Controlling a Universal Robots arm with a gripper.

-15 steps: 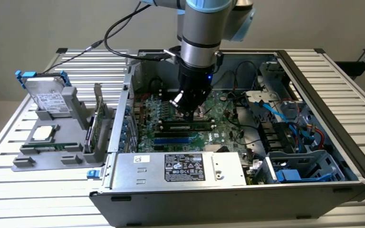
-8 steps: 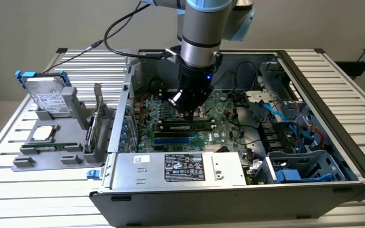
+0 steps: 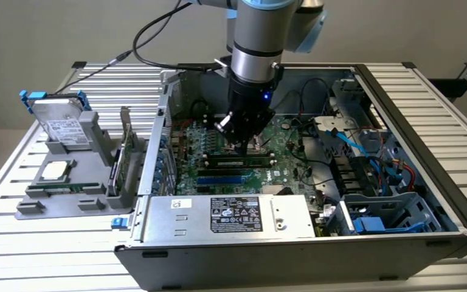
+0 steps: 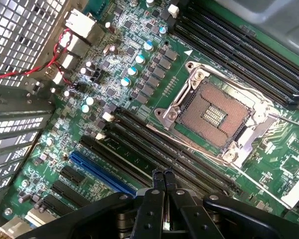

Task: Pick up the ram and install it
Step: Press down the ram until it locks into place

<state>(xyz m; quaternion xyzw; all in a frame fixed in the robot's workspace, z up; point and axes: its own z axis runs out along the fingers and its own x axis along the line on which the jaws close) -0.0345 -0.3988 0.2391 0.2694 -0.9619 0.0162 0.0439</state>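
The ram (image 3: 238, 162), a narrow green stick with black chips and a pale label, sits along a memory slot on the motherboard (image 3: 290, 137) inside the open computer case. My gripper (image 3: 242, 146) hangs straight down over the stick's middle. Its fingers are shut, with the tips at or just above the stick's top edge. In the wrist view the shut gripper (image 4: 163, 175) points at the row of long black memory slots (image 4: 139, 137) beside the empty processor socket (image 4: 214, 112). Nothing shows between the fingers.
A grey fixture (image 3: 34, 204) at the exterior view's left holds a hard drive (image 3: 61, 121), a square silver processor chip (image 3: 58, 170) and a bracketed expansion card (image 3: 124, 152). The power supply (image 3: 233, 216) lies in front. Blue cables (image 3: 359, 143) and a drive cage (image 3: 379, 213) crowd the right.
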